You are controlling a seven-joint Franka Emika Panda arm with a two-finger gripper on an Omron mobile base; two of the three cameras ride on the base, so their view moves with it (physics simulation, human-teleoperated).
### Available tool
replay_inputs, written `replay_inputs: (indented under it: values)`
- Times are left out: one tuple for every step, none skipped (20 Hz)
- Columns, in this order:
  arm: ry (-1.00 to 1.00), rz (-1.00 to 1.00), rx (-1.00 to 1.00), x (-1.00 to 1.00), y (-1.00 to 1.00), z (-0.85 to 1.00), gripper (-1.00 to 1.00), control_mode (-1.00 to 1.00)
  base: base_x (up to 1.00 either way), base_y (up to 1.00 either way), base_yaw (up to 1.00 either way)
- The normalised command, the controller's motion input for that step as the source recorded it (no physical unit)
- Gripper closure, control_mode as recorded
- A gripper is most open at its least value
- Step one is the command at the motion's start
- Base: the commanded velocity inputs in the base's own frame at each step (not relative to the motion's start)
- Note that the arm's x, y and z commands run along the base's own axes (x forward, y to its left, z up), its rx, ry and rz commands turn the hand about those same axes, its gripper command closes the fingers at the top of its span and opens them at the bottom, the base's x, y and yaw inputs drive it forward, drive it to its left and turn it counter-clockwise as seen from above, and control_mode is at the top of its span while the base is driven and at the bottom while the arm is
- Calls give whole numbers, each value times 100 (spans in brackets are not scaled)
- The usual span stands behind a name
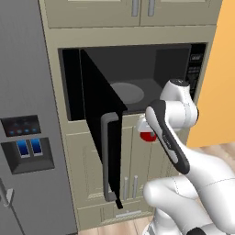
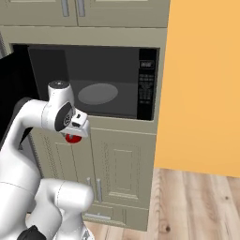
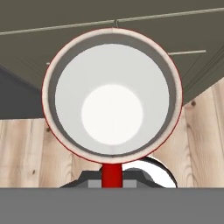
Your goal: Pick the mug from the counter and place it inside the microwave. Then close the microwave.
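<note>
Red mug hangs under the gripper in left base view, held in front of the cabinet doors just below the microwave cavity. Microwave door swung wide, off to the jaws' left, its grey bar handle lower still. Turntable is above and behind the jaws.

Right base view: same thing from the other side; mug pokes out red beneath the hand, cavity opening up and to the right of it, button panel further right. Mug sits below the cavity floor level, by my read.

Hand view: looking straight down into the mug, white inside, red rim; red handle strip runs toward the jaws, which are pinched tight on the mug. Wood floor far below.

Risks: mug needs lifting before going in, else it clips the cavity's lower lip or cabinet front. Grip looks like it's on a narrow part, so a bump could twist the mug loose → drop to floor. Arm swing could also catch the open door.
</note>
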Motion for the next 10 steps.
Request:
replay_inputs:
  values:
    - [0, 0, 0, 36, 29, 0, 100, -100, 0, 0, 0]
    - [0, 0, 0, 48, 25, 0, 100, -100, 0, 0, 0]
    - [0, 0, -2, 38, 27, 0, 100, -100, 0, 0, 0]
    - [0, 1, -1, 34, 31, 0, 100, -100, 0, 0, 0]
    - [0, 3, -1, 31, 22, 0, 100, -100, 0, 0, 0]
    - [-2, 17, 0, 21, 14, 0, 100, -100, 0, 0, 0]
    - [-7, 23, 0, 3, 14, 2, 100, -100, 0, 0, 0]
    - [-11, 30, 0, 4, 0, 1, 100, -100, 0, 0, 0]
    - [-9, 33, 0, 0, 0, 3, 100, -100, 0, 0, 0]
    - [-9, 28, 0, 0, 0, 0, 100, -100, 0, 0, 0]
